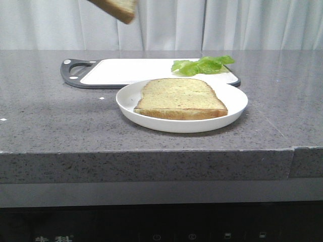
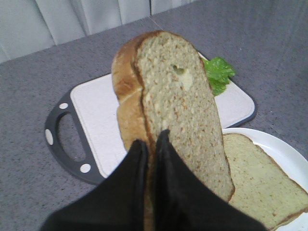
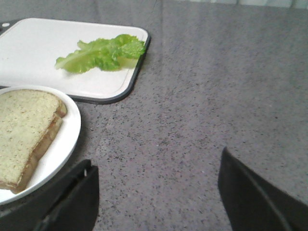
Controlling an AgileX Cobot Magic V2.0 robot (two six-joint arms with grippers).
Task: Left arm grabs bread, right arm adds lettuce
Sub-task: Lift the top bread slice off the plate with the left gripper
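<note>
My left gripper (image 2: 151, 144) is shut on the thick bread slice (image 2: 178, 96) and holds it on edge, high above the cutting board. In the front view only a corner of the bread (image 1: 118, 7) shows at the top edge, and neither arm is in sight. The green lettuce leaf (image 1: 202, 65) lies on the far right corner of the white cutting board (image 1: 126, 70); it also shows in the left wrist view (image 2: 219, 74) and the right wrist view (image 3: 101, 53). My right gripper (image 3: 156, 157) is open and empty, high over the bare counter to the right of the plate.
A white plate (image 1: 237, 101) sits in front of the board with a thinner bread slice (image 1: 179, 98) lying flat on it. The board has a dark grey handle (image 1: 73, 70) at its left end. The grey stone counter (image 1: 50, 121) ends at a front edge.
</note>
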